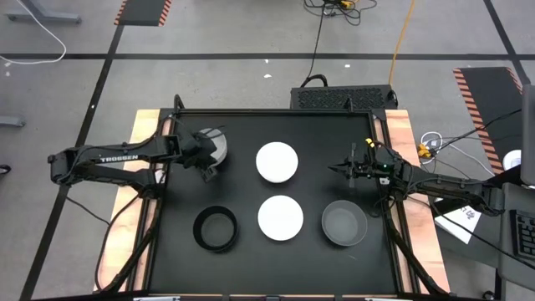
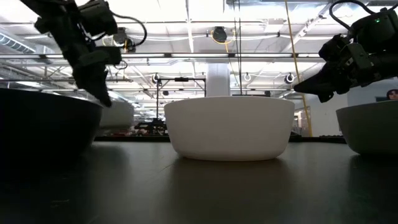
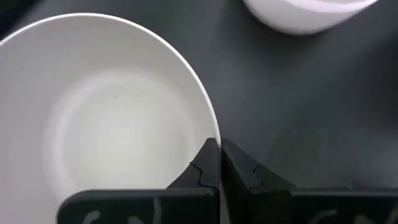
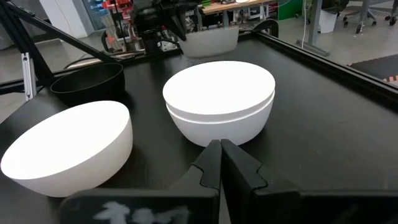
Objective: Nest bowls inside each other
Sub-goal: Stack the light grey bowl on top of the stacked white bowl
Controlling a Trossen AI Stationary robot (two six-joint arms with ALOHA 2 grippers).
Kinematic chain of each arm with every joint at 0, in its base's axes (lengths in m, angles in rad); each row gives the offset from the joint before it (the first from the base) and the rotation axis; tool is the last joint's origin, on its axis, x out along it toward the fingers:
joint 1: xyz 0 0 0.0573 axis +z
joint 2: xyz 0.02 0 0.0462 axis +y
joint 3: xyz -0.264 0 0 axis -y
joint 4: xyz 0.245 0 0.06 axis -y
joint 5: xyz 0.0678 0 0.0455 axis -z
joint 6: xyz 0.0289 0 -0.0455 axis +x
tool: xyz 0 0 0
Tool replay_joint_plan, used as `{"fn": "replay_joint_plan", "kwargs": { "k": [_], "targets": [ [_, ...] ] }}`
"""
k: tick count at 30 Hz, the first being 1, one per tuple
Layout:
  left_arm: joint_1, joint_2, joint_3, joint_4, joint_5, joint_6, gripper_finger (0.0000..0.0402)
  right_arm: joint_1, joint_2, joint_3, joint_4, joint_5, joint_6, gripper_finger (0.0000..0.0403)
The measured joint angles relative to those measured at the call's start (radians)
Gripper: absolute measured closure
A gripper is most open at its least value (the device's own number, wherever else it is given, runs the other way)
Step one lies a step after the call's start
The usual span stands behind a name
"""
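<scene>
Partly nested only: left gripper (image 3: pixel 219 163) clamped on white bowl's (image 3: pixel 112 118) rim left of stacked pair (image 1: pixel 277 161); right gripper (image 1: pixel 338 169) pinched empty; black (image 1: pixel 216 229), grey (image 1: pixel 344 223) bowls loose.

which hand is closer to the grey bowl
Right. The right hand hangs over bare table just beyond the grey bowl, near the table's right edge. The left hand is across the table, shut on a white bowl's rim.

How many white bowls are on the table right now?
3 showing: left bowl, its rim in the left gripper; back bowl, mid-table; front bowl, before it. The back bowl shows a double rim, so another may sit nested inside.
</scene>
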Motion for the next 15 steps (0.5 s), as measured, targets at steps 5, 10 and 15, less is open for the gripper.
{"fn": "replay_joint_plan", "kwargs": {
  "k": [5, 10, 15],
  "targets": [
    [-0.013, 0.0, 0.056, 0.008, -0.02, 0.045, 0.0401, 0.0, 0.0, 0.0, 0.0, 0.0, 0.0, 0.0403],
    [-0.021, 0.0, 0.067, 0.065, -0.054, 0.094, 0.0401, 0.0, 0.0, 0.0, 0.0, 0.0, 0.001, 0.0403],
    [-0.023, 0.0, 0.067, 0.098, -0.053, 0.118, 0.0401, 0.0, 0.0, 0.0, 0.0, 0.0, 0.001, 0.0403]
  ]
}}
